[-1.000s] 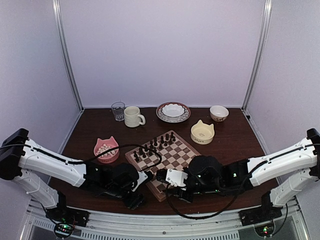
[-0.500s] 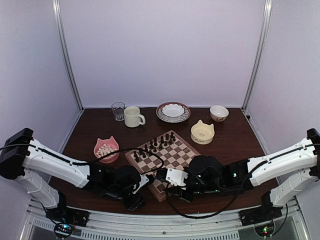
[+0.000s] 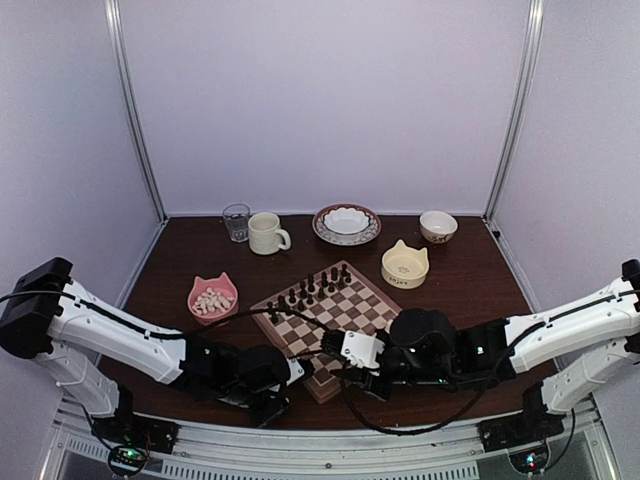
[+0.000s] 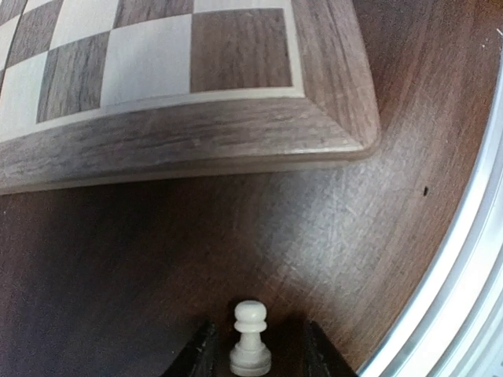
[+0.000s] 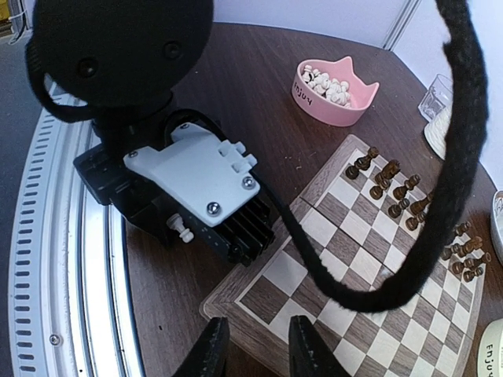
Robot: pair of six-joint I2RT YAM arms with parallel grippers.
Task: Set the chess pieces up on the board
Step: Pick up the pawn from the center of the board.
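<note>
Cream-white chess pieces (image 3: 212, 300) sit in the pink bowl (image 3: 213, 318) near the tabletop's left edge, none on the board (image 3: 345, 318) yet — the left gripper (image 4: 258, 349) flanks one pawn (image 4: 251, 338) off the board's near corner, whether clamped I cannot tell, the right gripper (image 5: 255, 345) with fingers apart and empty.

Board (image 4: 196, 149) cropped top/left; L gripper (image 4: 256, 345) mostly off-frame.

Soft even light, sharp pics; board (image 4: 196, 149) rim bows w/ lens warp.
</note>
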